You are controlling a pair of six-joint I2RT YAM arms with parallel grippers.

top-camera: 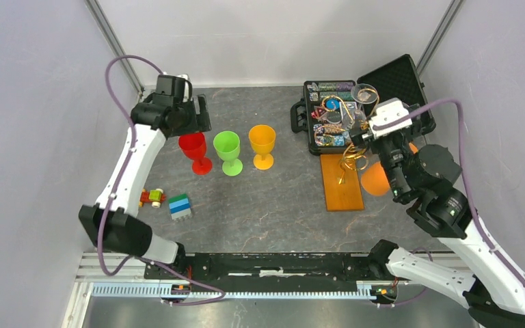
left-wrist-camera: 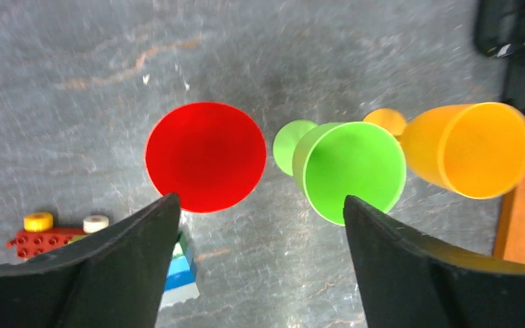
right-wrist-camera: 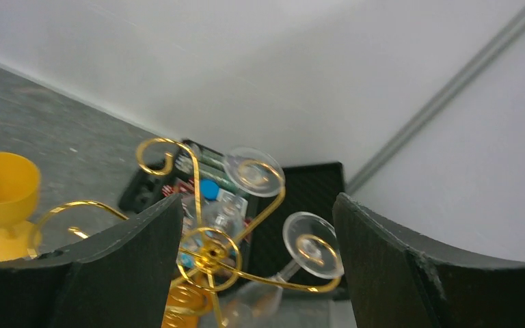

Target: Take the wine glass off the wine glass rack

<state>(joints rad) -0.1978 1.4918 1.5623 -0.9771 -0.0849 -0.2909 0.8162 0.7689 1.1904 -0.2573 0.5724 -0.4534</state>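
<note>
Ideally, I judged, my wide-open, empty right hand (right-wrist-camera: 258, 201) needed the wine glass (right-wrist-camera: 297, 229) stem, not the wine glass rack (right-wrist-camera: 208, 254).

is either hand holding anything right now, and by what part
Nothing held: left hand open above the cups, right hand open by the rack.

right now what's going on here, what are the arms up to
The right gripper is open and poised at the gold wine glass rack, where two clear wine glasses hang upside down from its curled arms. It hasn't gripped either one, so both are on the rack. The left gripper, also open, hovers above the red goblet and green goblet, holding nothing.
</note>
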